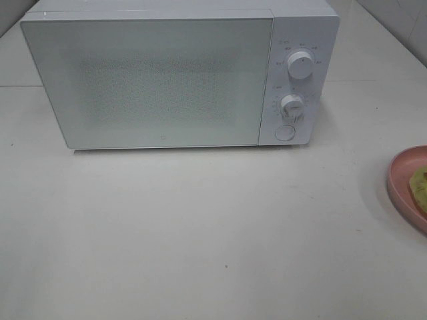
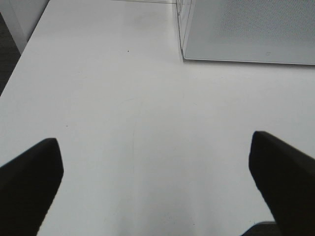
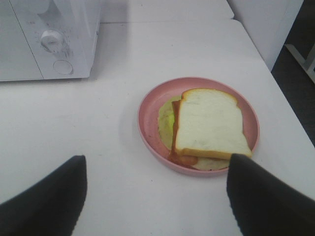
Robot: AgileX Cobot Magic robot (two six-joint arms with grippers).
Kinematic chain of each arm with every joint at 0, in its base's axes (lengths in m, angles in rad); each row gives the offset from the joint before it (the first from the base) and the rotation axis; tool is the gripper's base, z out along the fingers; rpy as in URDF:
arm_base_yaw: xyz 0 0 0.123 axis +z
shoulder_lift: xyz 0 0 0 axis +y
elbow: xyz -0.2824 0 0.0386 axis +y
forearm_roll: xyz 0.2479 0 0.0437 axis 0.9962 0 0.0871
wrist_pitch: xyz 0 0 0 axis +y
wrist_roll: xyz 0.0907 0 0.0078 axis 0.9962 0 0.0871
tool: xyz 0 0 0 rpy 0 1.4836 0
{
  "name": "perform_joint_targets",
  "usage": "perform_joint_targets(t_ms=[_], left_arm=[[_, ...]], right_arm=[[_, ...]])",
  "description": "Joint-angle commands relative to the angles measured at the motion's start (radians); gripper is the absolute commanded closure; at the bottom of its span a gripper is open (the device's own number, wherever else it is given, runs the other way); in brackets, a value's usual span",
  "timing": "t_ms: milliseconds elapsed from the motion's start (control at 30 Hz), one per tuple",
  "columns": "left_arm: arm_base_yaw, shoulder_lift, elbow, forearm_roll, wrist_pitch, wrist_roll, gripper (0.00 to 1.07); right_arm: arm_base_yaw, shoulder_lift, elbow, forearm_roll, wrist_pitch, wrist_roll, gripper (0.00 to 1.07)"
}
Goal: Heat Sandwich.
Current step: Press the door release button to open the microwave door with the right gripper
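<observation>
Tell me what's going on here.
Nothing is being handled yet. The sandwich lies on a pink plate on the table, off to the right of the microwave, which is shut. The right gripper hovers open near the plate. The left gripper is open over bare table. Both are empty.

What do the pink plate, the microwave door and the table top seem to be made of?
Pink plate: likely plastic or melamine, matte; even colour, soft rounded rim, no glaze shine.
Microwave door: smooth pale panel, glass or plastic, over a fine dotted mesh showing through.
Table top: smooth white board, perhaps laminate, faint sheen; the exact material stays open.
</observation>
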Motion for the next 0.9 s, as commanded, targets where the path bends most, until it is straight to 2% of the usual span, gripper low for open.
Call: perform_joint_targets(t_ms=[33, 667, 900], left_arm=[[0.002, -0.023, 0.0, 0.0, -0.005, -0.004, 0.09], [0.002, -0.023, 0.0, 0.0, -0.005, -0.004, 0.09], [0.002, -0.023, 0.0, 0.0, -0.005, -0.004, 0.09]], right_arm=[[-0.005, 0.035, -0.029, 0.0, -0.048, -0.009, 0.32], [-0.005, 0.307, -0.014, 0.008, -0.322, -0.009, 0.32], [-0.005, 0.391, 0.028, 0.009, -0.45, -0.009, 0.32]])
